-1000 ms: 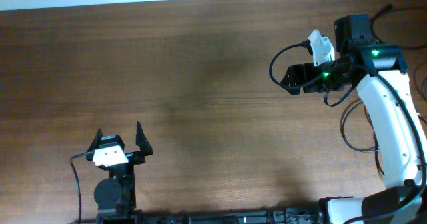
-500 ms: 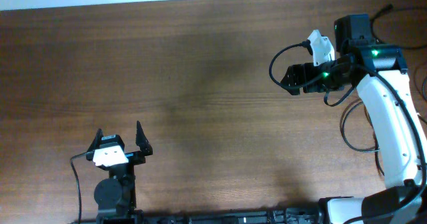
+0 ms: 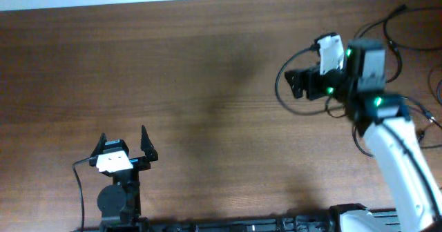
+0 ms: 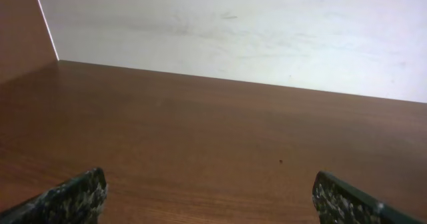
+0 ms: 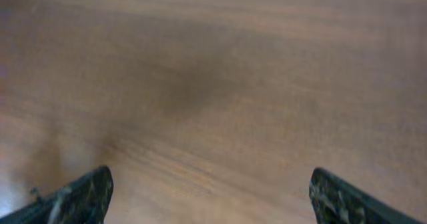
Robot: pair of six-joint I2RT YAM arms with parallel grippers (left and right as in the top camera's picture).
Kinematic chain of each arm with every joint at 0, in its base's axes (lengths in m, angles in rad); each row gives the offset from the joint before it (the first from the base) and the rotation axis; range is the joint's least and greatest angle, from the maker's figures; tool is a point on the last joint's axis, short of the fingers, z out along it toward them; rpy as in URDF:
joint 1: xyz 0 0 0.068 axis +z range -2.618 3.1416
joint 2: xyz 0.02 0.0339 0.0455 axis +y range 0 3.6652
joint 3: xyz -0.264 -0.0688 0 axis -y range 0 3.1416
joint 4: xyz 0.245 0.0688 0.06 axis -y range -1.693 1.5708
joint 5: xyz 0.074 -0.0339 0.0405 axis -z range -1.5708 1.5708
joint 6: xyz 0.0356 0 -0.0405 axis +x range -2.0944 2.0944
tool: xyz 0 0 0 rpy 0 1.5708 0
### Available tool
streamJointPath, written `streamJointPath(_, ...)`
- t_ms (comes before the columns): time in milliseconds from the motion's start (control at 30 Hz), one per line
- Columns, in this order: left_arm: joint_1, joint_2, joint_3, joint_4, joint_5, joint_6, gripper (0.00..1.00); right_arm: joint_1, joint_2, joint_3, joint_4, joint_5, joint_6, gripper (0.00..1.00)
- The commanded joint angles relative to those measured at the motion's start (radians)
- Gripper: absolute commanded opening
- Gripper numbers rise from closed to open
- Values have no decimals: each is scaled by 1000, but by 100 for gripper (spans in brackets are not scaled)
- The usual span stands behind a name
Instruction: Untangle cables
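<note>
Thin black cables (image 3: 397, 12) loop at the table's far right edge, partly hidden behind my right arm; more loops (image 3: 358, 137) lie beside the arm. Some plug ends can be made out. My right gripper (image 3: 297, 83) is open and empty over bare wood, left of the cables; its wrist view (image 5: 210, 197) shows only blurred tabletop between the fingertips. My left gripper (image 3: 124, 146) is open and empty near the front left; its wrist view (image 4: 210, 197) shows bare wood and a white wall.
The brown wooden table (image 3: 207, 87) fills the view. A thicker black wire (image 3: 280, 87) arcs from the right gripper's white-topped body. The left arm's base (image 3: 114, 201) sits at the front edge.
My right arm has changed pose: its wrist and forearm have swung towards the middle and the gripper has shifted slightly towards the far edge. The left arm has not moved.
</note>
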Motion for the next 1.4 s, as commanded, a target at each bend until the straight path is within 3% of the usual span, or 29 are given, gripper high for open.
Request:
streamJointPath(0, -2, -10, -1, -6, 10, -2, 99, 20, -104, -217, 222, -13, -7, 92)
streamJointPath(100, -2, -10, -1, -6, 10, -2, 99, 19, -183, -397, 487, -27, -7, 92)
streamJointPath(200, -2, -10, -1, -6, 10, -2, 99, 19, -298, -631, 872, -35, -7, 92)
streamJointPath(267, -2, -10, -1, -5, 10, -2, 99, 19, -353, -722, 1020, -30, -8, 92)
streamJointPath(467, -2, -10, -1, -6, 10, -2, 99, 19, -507, -937, 1228, 7, -8, 92)
streamJointPath(1067, -2, -10, -1, -6, 10, -2, 99, 19, -1093, -948, 352, 186, -11, 93)
streamJointPath(1367, -2, -10, -1, -6, 10, -2, 99, 19, -1229, -948, 341, 356, -11, 93)
